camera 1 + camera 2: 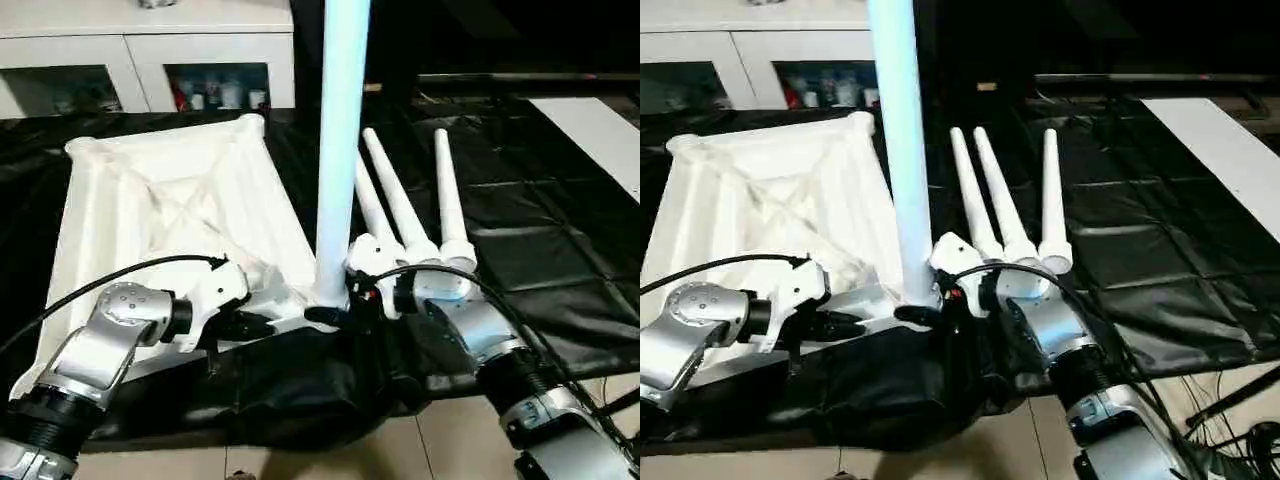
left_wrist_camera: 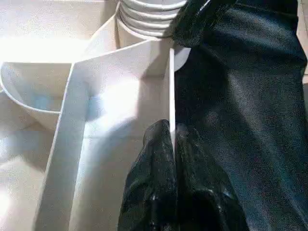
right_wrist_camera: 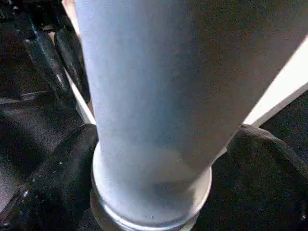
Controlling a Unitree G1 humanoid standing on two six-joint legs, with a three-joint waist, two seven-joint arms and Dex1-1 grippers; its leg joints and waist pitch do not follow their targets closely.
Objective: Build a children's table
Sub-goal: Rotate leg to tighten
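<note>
Black sheeting covers the big table (image 1: pixel 560 250), with a white glass-door cabinet (image 1: pixel 150 60) behind it. On the sheet lies the children's table top (image 1: pixel 170 200), upside down, its near edge at the table's front edge. One leg (image 1: pixel 340 150) stands upright in the near corner socket, and three spare legs (image 1: pixel 405 200) lie side by side just beside the top, ribbed ends toward the robot. The right end effector (image 1: pixel 335 315) has its fingers spread wide around the upright leg's base, one on each side. The left end effector (image 2: pixel 171 159) is pinched together on the thin rim wall of the top, next to that socket.

The step in hand looks like seating the first leg. Next would probably be pressing or twisting it fully home while the left side steadies the top, then fetching a spare leg.
</note>
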